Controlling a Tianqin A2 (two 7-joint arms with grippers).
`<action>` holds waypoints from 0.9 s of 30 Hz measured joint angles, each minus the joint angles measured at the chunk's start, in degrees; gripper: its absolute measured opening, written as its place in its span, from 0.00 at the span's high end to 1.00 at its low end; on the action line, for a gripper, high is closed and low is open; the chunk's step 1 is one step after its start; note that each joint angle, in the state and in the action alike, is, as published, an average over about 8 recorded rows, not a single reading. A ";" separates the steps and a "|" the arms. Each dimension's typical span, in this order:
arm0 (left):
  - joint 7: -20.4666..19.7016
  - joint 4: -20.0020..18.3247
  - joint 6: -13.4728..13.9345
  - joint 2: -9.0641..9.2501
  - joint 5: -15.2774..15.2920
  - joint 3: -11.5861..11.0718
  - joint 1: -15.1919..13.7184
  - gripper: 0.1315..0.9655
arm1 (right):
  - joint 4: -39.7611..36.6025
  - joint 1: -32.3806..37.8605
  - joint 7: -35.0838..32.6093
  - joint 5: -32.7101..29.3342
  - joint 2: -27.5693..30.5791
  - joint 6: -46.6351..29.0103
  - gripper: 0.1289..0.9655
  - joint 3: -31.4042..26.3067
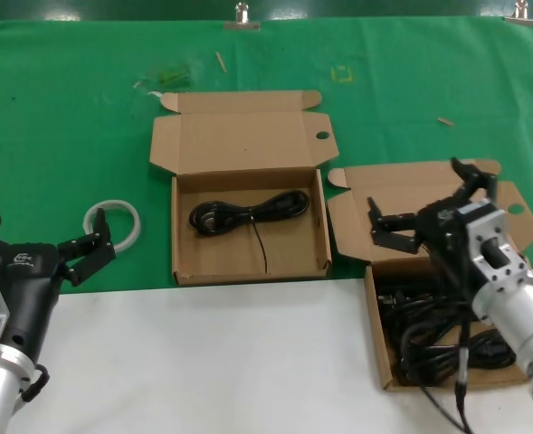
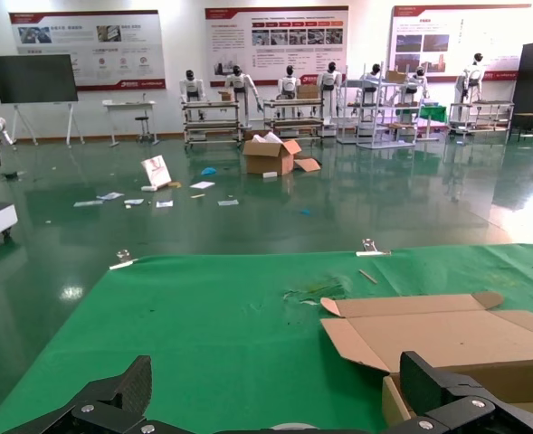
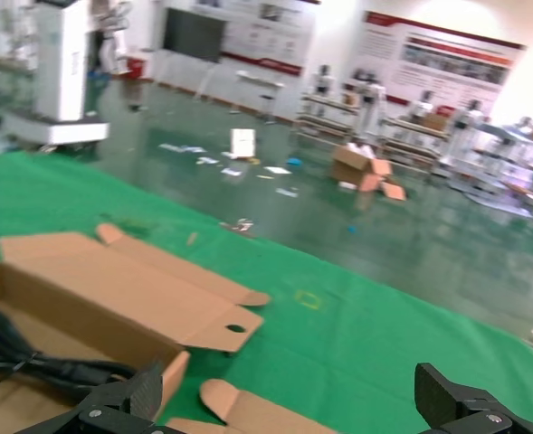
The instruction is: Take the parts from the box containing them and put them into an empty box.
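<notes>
Grippers are seen nearest the camera in the head view. The left gripper [image 1: 44, 237] is parked well above the left edge of the table, its black fingers spread wide with nothing between them, just beside a whitish tape ring [image 1: 112, 223] lying on the green cloth [image 1: 67, 108]. The right gripper [image 1: 433, 201] is held above the near right box, fingers released and splayed, nothing grasped. Below it, the box containing them [image 1: 381, 357] is set on the white table surface [image 1: 203, 362] and is filled with a tangle of black power cords [image 1: 438, 348]; its flap lid [image 1: 356, 217] is folded back onto the cloth. Farther off and toward the middle, a second brown box [image 1: 248, 271] is seen open on the cloth, its lid [image 1: 239, 140] laid back with a round hole near one corner. One bundled black cord [image 1: 248, 213] is laid inside it, a thin loose end trailing toward the near wall. At the far edge, metal clips [image 1: 242, 16] are fastened to the cloth
</notes>
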 joint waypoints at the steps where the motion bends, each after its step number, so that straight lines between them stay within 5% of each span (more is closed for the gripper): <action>1: 0.00 0.00 0.00 0.00 0.00 0.00 0.00 0.01 | 1.08 -0.95 0.75 0.29 0.10 0.73 0.00 0.32; 14: 0.00 0.00 0.00 0.00 0.00 0.00 0.00 0.00 | 13.59 -11.92 9.43 3.70 1.31 9.15 0.00 4.03; 27: 0.00 0.00 0.00 0.00 -0.01 0.00 0.00 0.00 | 14.60 -12.80 10.18 3.98 1.40 9.88 0.00 4.33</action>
